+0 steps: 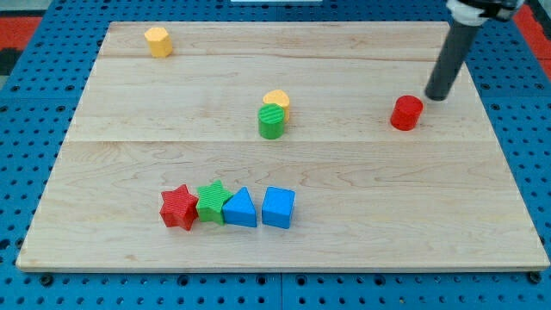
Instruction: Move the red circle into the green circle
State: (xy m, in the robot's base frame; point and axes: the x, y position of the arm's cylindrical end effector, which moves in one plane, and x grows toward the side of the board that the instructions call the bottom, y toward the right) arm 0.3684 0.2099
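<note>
no jaws here, just a rod; my tip [436,97] sits just upper right of the red circle [406,113], right side of frame. green circle [271,121] at center, well apart, touching a yellow block [277,100] behind it

Robotics lab bench: a pale wooden board [362,215] rests on a blue perforated base [26,155], with small coloured test blocks.
</note>
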